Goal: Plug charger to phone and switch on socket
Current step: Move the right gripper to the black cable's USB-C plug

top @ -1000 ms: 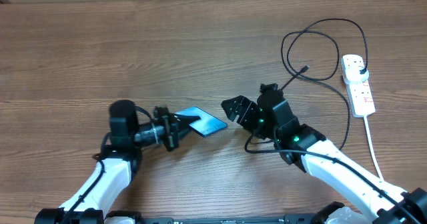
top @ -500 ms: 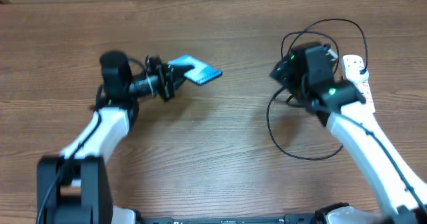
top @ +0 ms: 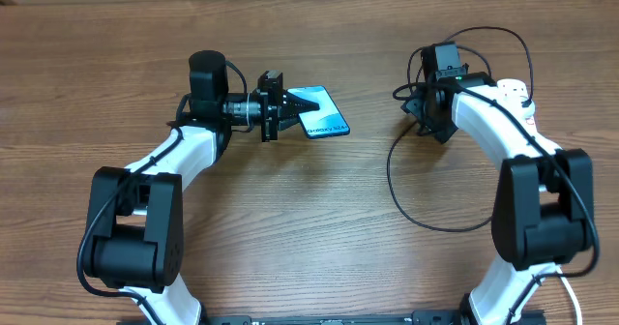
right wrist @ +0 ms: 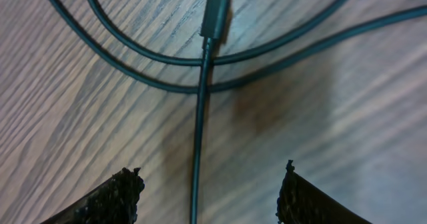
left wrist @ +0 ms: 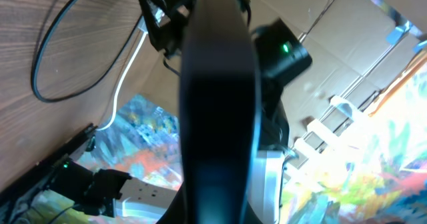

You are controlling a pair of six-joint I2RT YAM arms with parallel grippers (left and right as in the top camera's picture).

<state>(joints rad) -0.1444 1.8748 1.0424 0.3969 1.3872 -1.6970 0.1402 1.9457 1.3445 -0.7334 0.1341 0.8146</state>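
Phone – slim rectangular smartphone, lit blue-teal screen, dark edges (top: pixel 321 114) – is in the left jaws, clamped tight on one long side. Screen up, tilted, over the upper-middle of the brown wood-grain desk (top: pixel 290 238). Shadow under it, so I'd say it's off the surface.

Right jaws: spread wide, nothing held. They point down at the long thin black charger cable (top: pixel 389 175). Fingertips straddle one strand, one each side, no contact that I can see. Small black connector w/ pale tip (right wrist: pixel 215 14) lies flat on the desk just ahead of them, right where two other loops of the same cable cross.

Progress, my read: early.
- Done: phone picked up.
- Not done: connector not grabbed, not in phone.
- White elongated power strip w/ red-marked switches (top: pixel 528 122) sits far right, partly behind the right arm. Can't tell switch posn, or whether the plug end is seated.
- Left to do: grab connector, mate to phone port, flip switch.

Room:
- Lots of bare desk btwn the arms and toward the near side, good for bringing the two together.
- Far desk edge is close behind both arms, so little margin that way.
- Cable loops crowd the right jaws on all sides. Snag risk on lifting, IMO.
- Phone and connector are well apart.
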